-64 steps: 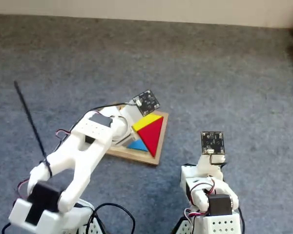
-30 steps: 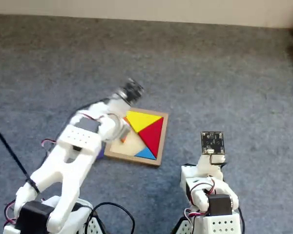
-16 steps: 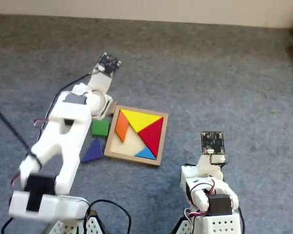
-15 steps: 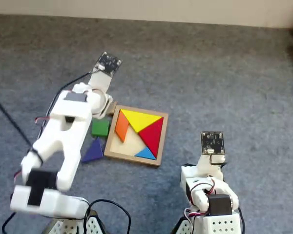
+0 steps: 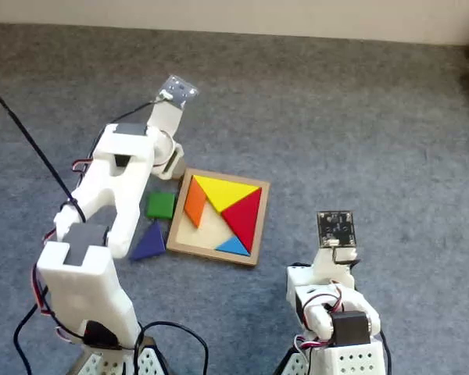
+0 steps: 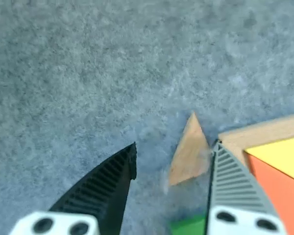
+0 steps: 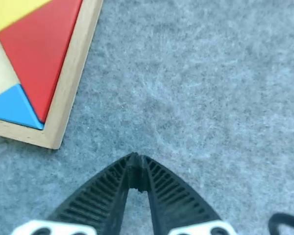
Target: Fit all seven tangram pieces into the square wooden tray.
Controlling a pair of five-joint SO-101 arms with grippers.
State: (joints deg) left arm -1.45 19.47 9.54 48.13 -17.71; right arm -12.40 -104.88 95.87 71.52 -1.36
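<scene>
The left end effector (image 6: 174, 147), fingers apart, sits over a tan triangle (image 6: 188, 156) at the corner of the wooden tray (image 5: 211, 255). The tray holds a yellow triangle (image 5: 223, 191), red triangle (image 5: 246, 215), orange piece (image 5: 195, 201) and blue triangle (image 5: 234, 246). A green square (image 5: 160, 205) and purple triangle (image 5: 149, 242) lie just outside it. The right end effector (image 7: 137, 171) is pinched together.

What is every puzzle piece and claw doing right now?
Wooden tray: part filled.
Yellow triangle: in tray.
Red triangle: in tray.
Orange piece: in tray.
Blue triangle: in tray.
Green square: out, on carpet.
Purple triangle: out, on carpet.
Wooden triangle: out, by tray's corner.
Left claw: open, over wooden triangle.
Right claw: shut, empty.
</scene>
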